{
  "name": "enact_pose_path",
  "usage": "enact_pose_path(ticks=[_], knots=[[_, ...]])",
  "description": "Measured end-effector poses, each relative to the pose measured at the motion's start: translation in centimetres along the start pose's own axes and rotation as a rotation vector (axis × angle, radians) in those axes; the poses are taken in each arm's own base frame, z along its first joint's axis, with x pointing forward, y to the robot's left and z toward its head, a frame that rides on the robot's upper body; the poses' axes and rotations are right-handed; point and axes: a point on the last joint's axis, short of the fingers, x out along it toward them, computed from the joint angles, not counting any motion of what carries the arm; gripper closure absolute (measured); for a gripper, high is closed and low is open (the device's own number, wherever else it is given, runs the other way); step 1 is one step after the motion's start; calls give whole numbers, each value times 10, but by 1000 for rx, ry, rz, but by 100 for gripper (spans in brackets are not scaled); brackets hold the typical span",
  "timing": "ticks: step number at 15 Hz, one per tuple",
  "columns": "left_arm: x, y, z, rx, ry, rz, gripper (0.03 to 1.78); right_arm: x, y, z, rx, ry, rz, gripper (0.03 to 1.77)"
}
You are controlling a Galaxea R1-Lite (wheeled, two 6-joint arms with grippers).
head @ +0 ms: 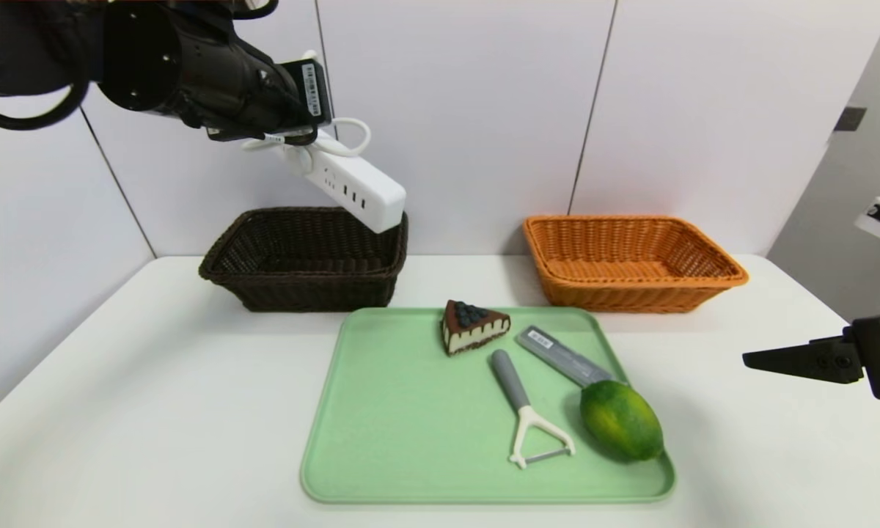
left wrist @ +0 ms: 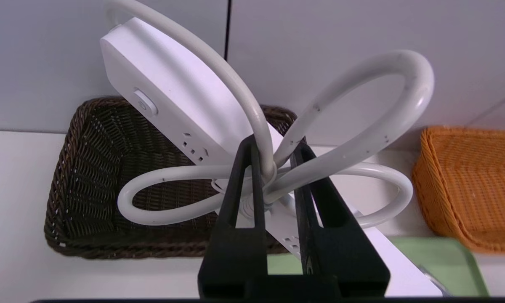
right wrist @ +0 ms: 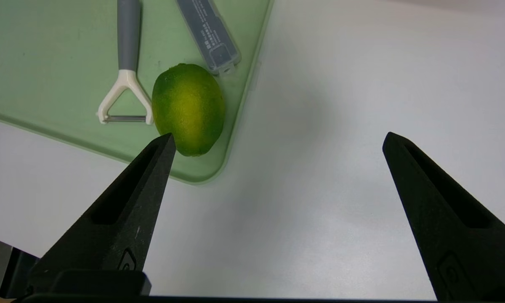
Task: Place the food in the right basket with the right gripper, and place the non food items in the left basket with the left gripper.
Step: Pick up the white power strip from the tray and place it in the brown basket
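Note:
My left gripper (head: 293, 139) hangs high above the dark brown left basket (head: 301, 290), shut on the bundled cord (left wrist: 362, 126) of a white power strip (head: 356, 187). The strip dangles tilted, its low end over the basket's right rim. In the left wrist view the left gripper (left wrist: 273, 145) pinches the cord's tied middle. On the green tray (head: 396, 425) lie a cake slice (head: 473, 326), a grey-handled peeler (head: 521, 407), a grey case (head: 561, 356) and a green fruit (head: 622, 419). My right gripper (head: 777, 361) hovers open, with nothing in it, right of the tray.
The orange right basket (head: 631, 297) stands behind the tray's right corner, with nothing showing inside. In the right wrist view the fruit (right wrist: 189, 107) sits at the tray's corner beside the peeler (right wrist: 126, 63). White table (head: 117, 411) surrounds the tray; a wall runs behind the baskets.

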Motion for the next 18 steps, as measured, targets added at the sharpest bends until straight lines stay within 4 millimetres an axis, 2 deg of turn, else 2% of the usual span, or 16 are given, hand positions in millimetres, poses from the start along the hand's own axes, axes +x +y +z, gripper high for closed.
enact_pose_path(ticks=[5, 8, 13, 18], knots=[[69, 35, -10, -165, -71, 107, 156, 0, 0, 0, 0, 2, -4, 10], [94, 51, -26, -188, -7, 155, 156, 0, 0, -1, 1, 3, -2, 10], [114, 58, -47, -224, 86, 171, 156, 0, 0, -1, -1, 4, -3, 10], [117, 59, -53, -245, 122, 179, 156, -1, 0, -1, -2, 2, -5, 10]])
